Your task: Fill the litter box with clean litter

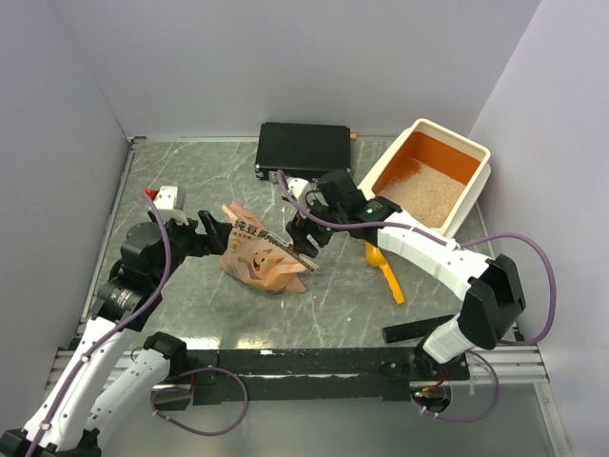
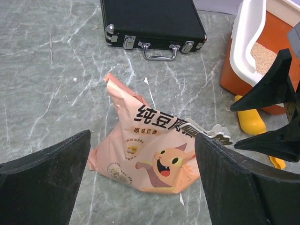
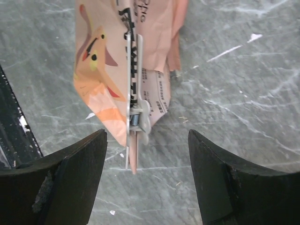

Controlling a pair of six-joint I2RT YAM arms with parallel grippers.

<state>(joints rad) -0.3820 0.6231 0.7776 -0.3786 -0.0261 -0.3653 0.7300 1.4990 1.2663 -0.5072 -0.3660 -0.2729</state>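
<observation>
**Both claws open around the clipped bag, box only part filled**

The litter box (image 1: 452, 133) sits in the far right corner of the table (image 1: 190, 181). Its long axis runs on a slant, from that far right corner back toward the middle of the near edge. The clean litter (image 1: 423, 195) covers the nearer half of the orange floor, and the farther half is bare, so I judge the filling is not finished.

The crumpled bag (image 1: 257, 252) lies flat at the table's middle. Its long axis slants from far left to near right, and its folded mouth faces the right arm. A spring clip (image 3: 136, 112) pinches that mouth shut, which probably keeps the contents from spilling.

The right gripper (image 1: 303, 238) hangs just over that end. Its jaws stand apart with the clip between them, touching neither side as far as I can see. It looks placed to grasp the clip or the bag's mouth. The left gripper (image 1: 211, 231) points at the bag's other end, jaws spread wide and holding nothing. It is likely there to steady the bag.

A yellow scoop (image 1: 385, 271) lies just beside the box's near end. A black case (image 1: 303, 146) rests at the far edge.
</observation>
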